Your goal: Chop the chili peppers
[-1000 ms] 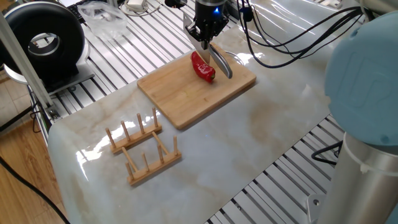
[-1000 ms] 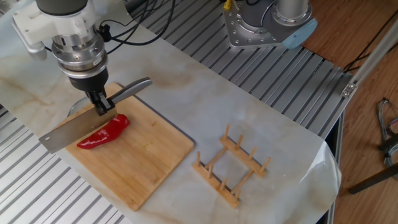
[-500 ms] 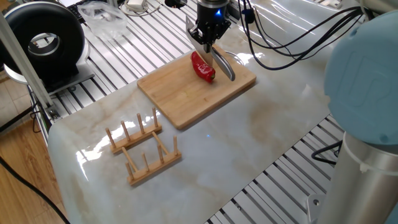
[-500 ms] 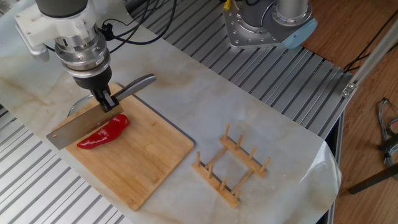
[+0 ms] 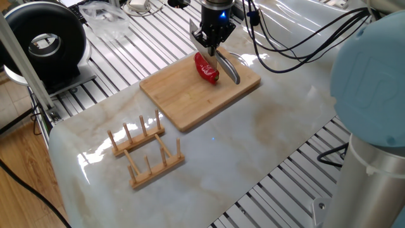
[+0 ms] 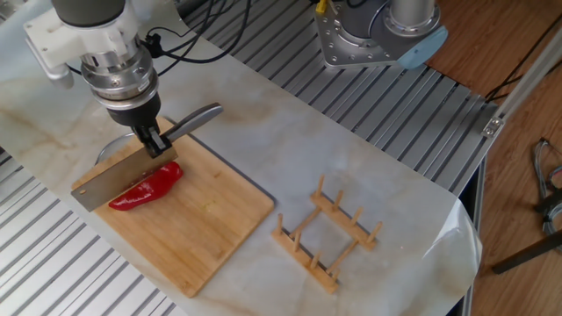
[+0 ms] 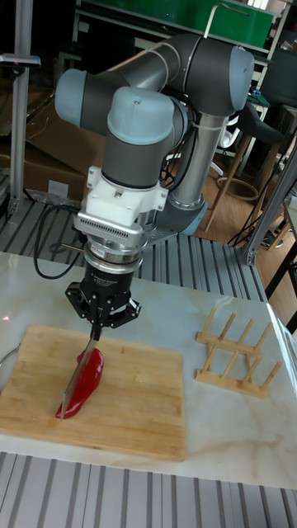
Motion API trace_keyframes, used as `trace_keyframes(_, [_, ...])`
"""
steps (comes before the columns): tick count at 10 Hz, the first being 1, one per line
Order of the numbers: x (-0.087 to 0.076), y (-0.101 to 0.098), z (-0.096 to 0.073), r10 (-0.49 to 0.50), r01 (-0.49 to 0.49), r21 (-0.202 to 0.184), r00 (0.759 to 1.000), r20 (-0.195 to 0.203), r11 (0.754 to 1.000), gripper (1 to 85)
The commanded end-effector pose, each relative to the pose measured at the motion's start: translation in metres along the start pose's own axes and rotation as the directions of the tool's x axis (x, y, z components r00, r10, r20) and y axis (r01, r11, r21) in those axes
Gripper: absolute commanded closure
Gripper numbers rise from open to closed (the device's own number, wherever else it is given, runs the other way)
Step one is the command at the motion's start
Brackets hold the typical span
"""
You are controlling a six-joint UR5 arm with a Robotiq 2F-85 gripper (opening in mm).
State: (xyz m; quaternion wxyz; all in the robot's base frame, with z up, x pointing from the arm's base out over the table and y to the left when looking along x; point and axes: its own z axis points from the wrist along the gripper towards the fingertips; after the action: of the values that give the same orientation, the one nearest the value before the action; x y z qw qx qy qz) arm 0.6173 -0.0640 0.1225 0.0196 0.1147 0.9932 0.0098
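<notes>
The black two-finger gripper [image 6: 151, 140] [image 5: 209, 42] [image 7: 97, 324] of the grey and pale-blue arm is clamped on the handle end of a steel cleaver-like knife with a broad flat blade [image 6: 123, 175] [image 5: 201, 47] [image 7: 77, 371]. The knife's curved metal handle [image 6: 195, 119] [image 5: 229, 67] sticks out behind the fingers, and the blade runs forward and downward from them.

Directly under the blade lies the glossy bright red chili pepper [image 6: 147, 187] [image 5: 205, 68] [image 7: 82, 384], short, curved and whole. In the tall fixed view the blade's edge runs lengthwise along the chili's left side; whether steel touches the skin cannot be told. The chili rests on the rectangular light bamboo cutting board [image 6: 211, 228] [image 5: 183, 95] [image 7: 140, 404], at the end of the board nearest the gripper, and it is the only thing on the board.

Beneath the board is the pale marbled tabletop sheet [image 6: 290, 149] [image 5: 253, 139] [image 7: 231, 429]. Well apart from the gripper, past the board's far end, a small wooden dish rack with upright pegs [image 6: 327, 233] [image 5: 146, 152] [image 7: 239, 346] stands with every slot vacant. Beyond the knife handle's side of the board, a round grey rim [image 6: 104, 151] peeks out from under the board's edge; what it is cannot be told.
</notes>
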Motion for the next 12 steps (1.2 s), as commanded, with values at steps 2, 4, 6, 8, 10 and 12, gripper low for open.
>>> trace_keyframes(2, [-0.0003,0.0003,0.0016,-0.016,0.016,-0.013,1.0,0.004,1.0,84.3])
trace_keyframes(4, [-0.0033,0.0001,0.0041,-0.01,0.01,-0.011,1.0,0.01,1.0,84.3])
trace_keyframes(6, [-0.0055,0.0008,0.0061,-0.002,0.002,-0.014,1.0,0.014,1.0,84.3])
trace_keyframes(8, [-0.006,0.0013,0.0075,0.001,-0.001,-0.016,1.0,0.014,1.0,84.3])
trace_keyframes(10, [-0.0056,0.0013,0.008,0.001,-0.001,-0.015,1.0,0.013,1.0,84.3])
trace_keyframes(12, [-0.0056,0.0005,0.0095,0.003,-0.003,-0.014,1.0,0.013,1.0,84.3])
